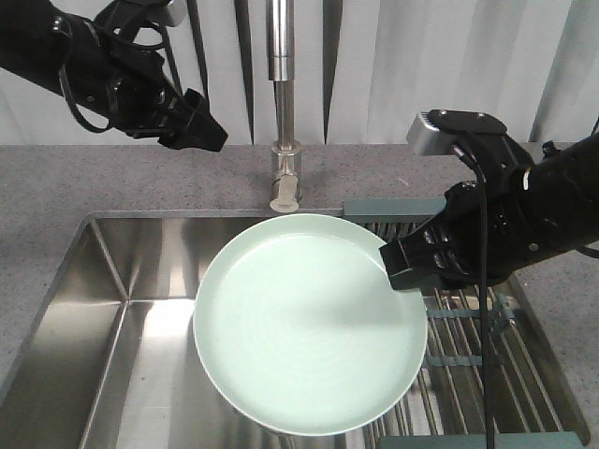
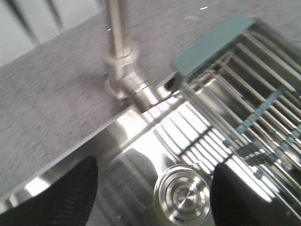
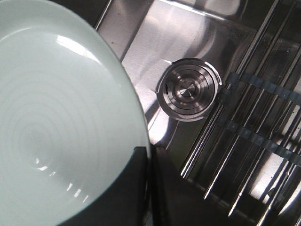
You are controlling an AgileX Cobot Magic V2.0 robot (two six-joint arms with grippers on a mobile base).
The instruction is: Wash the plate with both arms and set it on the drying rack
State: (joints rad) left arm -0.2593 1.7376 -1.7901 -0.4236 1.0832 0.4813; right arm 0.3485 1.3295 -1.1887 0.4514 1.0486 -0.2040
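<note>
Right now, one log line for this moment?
plate: over sink | right gripper: shut on plate rim | left gripper: open, empty, high left of faucet

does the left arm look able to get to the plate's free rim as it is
Probably yes. The left gripper hangs open above the counter, nothing lies between it and the left rim of the plate, and the right gripper holds only the right edge.

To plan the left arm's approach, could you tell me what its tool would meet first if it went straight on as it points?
Probably the sink floor at the drain, framed between the open fingers of the left tool; depth is unclear.
</note>
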